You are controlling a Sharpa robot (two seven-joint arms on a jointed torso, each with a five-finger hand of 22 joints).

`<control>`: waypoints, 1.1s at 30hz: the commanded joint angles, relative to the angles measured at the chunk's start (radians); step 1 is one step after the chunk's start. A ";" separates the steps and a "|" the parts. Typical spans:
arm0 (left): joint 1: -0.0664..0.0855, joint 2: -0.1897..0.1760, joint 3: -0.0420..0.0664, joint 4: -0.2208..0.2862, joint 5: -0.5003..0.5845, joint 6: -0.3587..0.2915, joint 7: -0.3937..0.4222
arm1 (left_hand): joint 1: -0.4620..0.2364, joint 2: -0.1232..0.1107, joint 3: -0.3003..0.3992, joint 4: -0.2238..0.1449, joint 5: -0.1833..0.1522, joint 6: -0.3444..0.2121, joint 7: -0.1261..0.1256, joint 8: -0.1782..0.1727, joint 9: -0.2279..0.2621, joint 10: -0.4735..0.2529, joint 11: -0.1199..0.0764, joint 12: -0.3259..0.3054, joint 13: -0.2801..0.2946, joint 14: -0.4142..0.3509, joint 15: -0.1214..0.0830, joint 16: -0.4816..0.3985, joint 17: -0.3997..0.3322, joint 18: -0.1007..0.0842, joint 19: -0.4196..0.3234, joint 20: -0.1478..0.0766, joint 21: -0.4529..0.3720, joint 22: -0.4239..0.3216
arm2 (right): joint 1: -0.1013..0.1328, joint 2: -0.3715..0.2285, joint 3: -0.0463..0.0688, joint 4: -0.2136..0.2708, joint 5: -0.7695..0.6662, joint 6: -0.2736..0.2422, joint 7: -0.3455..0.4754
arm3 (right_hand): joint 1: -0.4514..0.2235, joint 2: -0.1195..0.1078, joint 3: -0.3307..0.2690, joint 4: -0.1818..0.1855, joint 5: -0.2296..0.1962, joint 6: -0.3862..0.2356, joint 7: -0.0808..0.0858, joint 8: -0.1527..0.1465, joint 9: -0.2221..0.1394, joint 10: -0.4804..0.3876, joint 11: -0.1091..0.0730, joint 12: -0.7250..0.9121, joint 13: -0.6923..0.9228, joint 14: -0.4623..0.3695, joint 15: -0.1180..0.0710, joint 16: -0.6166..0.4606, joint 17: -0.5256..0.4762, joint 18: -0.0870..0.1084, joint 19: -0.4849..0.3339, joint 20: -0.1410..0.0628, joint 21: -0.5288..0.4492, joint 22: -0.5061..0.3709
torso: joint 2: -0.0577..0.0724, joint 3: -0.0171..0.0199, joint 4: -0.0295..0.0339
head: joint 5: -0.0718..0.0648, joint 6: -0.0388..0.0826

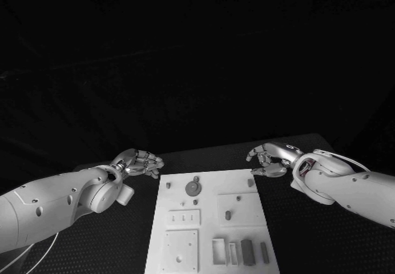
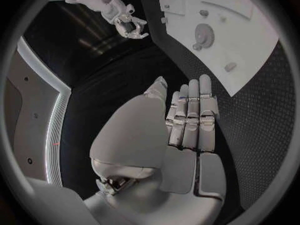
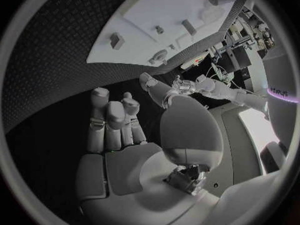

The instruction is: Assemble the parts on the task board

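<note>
A: Status of hands?
B: Left hand and right hand hold nothing, fingers loosely curled but apart, flanking the task board's far end.
A: Parts?
B: On the board; probably light and rigid. Pinch their long sides.

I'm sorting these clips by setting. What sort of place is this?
Probably a robotics lab test bench: a black table carries only a white task board with small parts, and equipment racks crowd the room's edge in the right wrist view.
</note>
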 commanded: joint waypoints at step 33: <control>-0.002 0.002 0.000 -0.002 0.002 0.025 0.017 | -0.005 -0.002 0.004 0.003 0.002 -0.004 0.006 -0.003 0.002 0.001 0.006 -0.003 0.002 0.009 0.002 -0.006 0.003 0.019 -0.006 0.003 -0.007 0.002 | -0.112 0.066 0.000 -0.168 0.041 0.042 0.106 | 0.005 -0.016 -0.009 -0.042 0.002 -0.026 0.063 -0.028 -0.015 -0.105 0.051 0.007 -0.004 -0.034 0.024 -0.004 0.003 0.038 -0.026 0.017 -0.011 0.011 | 0.002 -0.0045 0.0003 | -0.001 -0.016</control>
